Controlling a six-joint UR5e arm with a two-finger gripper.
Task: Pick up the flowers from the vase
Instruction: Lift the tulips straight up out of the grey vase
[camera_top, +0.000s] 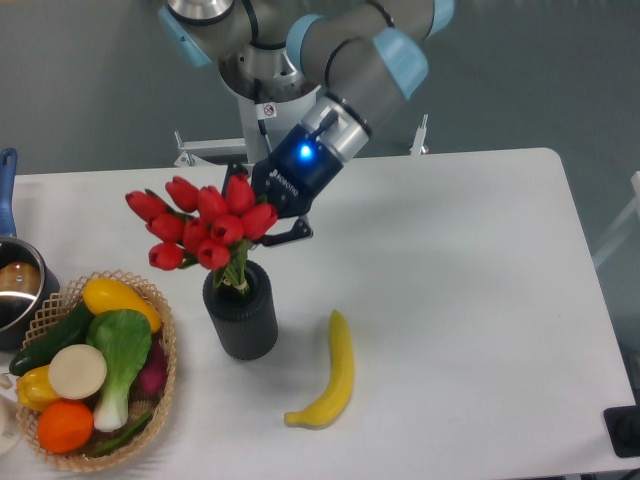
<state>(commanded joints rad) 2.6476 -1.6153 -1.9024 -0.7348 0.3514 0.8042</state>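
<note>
White table (480, 260) fills most of the frame, and my grey arm with its blue joint caps reaches down from the top centre toward the left of the middle. The step in hand, as I judge it, is the lift itself: I have the bunch and the stems are not yet out of the pot. The next move calls for a straight pull upward, so that the stems clear the mouth without tipping it over.

My gripper (262, 212) is closed on the flowers (205, 225). The red buds fan out to its left, in the centre-left of the frame, and hide part of one finger. Green stems run down from the bunch into the mouth of the vase (241, 318), which stands upright just below.

A wicker basket (166, 352) of vegetables sits at lower left, well clear. A banana (332, 378) lies lower centre, right of the vase.
</note>
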